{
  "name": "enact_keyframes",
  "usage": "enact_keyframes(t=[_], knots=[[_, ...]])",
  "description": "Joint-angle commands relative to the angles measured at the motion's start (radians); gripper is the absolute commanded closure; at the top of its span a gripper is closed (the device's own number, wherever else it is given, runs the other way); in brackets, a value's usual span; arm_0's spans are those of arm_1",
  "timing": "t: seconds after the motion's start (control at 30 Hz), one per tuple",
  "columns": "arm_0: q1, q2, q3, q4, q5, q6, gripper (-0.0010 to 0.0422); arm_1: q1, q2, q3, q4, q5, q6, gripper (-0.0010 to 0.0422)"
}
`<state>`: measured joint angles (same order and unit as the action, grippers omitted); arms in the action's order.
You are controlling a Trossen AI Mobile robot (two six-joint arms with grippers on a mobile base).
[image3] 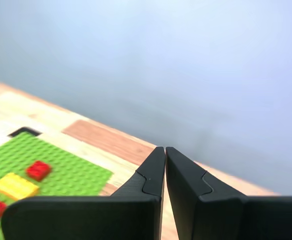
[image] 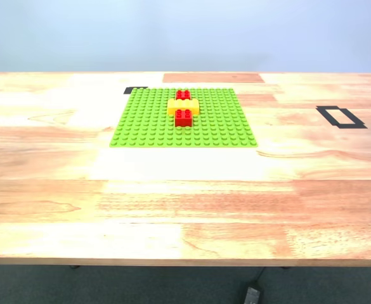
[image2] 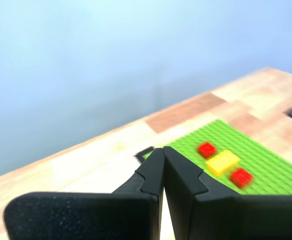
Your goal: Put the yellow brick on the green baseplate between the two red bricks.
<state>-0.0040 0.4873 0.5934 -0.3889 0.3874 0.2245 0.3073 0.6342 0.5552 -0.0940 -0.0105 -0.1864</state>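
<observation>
Long yellow-orange studded plastic brick (image: 183,106) seated on flat bright-green studded baseplate (image: 141,123) between two small square red bricks (image: 184,117), my first gripper (image2: 162,150) and my second gripper (image3: 164,149) pressed closed and empty, raised well clear of the plate

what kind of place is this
Probably a lab or test room set up for robot trials: a bare wooden table against a plain blue wall, black tape markers on it, and only a green baseplate with toy bricks.
</observation>
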Motion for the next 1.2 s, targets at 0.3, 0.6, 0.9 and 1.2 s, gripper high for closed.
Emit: enact_keyframes(t=[0.3, 0.6, 0.9, 1.2], knots=[[0.000, -0.283, -0.302, 0.199, -0.105, -0.159, 0.0413, -0.002, -0.329, -0.332, 0.179, 0.142, 0.121, 0.0409], [0.000, -0.407, -0.442, 0.222, -0.178, -0.194, 0.0413, -0.003, -0.429, -0.475, 0.176, 0.229, 0.182, 0.0413], [0.000, -0.416, -0.533, 0.278, -0.178, -0.199, 0.0413, -0.003, -0.465, -0.546, 0.166, 0.228, 0.154, 0.0413], [0.000, -0.414, -0.539, 0.293, -0.179, -0.200, 0.0413, -0.003, -0.441, -0.546, 0.140, 0.228, 0.134, 0.0413]])
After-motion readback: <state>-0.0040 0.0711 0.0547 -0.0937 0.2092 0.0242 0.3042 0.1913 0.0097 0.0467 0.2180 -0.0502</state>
